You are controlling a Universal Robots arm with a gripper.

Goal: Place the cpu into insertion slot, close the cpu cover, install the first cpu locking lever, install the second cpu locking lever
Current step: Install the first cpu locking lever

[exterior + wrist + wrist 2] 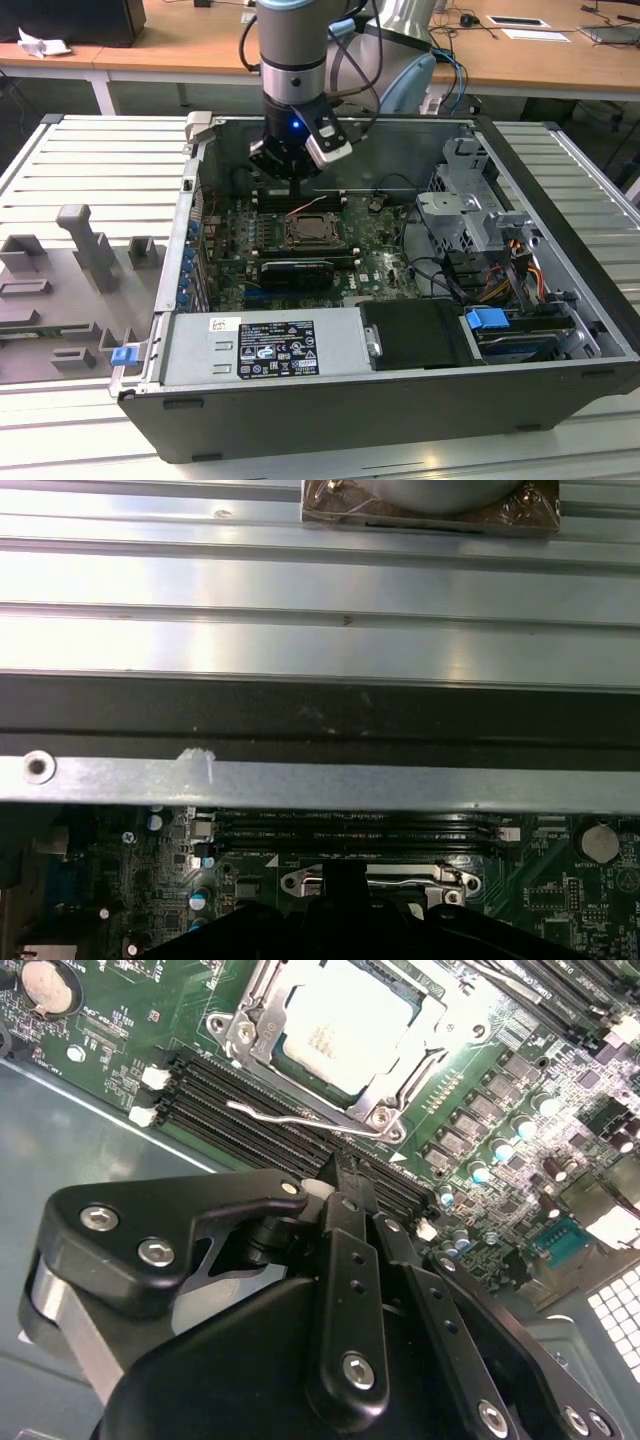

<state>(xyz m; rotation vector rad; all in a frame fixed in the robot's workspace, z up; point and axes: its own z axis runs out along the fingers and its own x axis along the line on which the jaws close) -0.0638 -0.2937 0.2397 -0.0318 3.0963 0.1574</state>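
Observation:
The cpu (335, 1025) lies flat in the insertion slot (308, 232) on the green board inside the open computer case. The silvery cpu cover (372, 1100) lies down around the cpu's edges. A thin wire locking lever (300, 1118) runs along the socket side nearest my gripper and stands a little off it; in the exterior view it rises at a slant over the socket. My gripper (345, 1175) hangs just above the long black memory slots (230, 1085) beside that lever, fingers shut together with nothing between them. In the exterior view the gripper (292, 185) is just behind the socket.
The case's metal wall (320, 780) stands close to the gripper. A power supply (265, 345) fills the case's front, and a drive cage (470, 215) with cables sits at the exterior view's right. Grey fixtures (90, 250) stand on the table outside.

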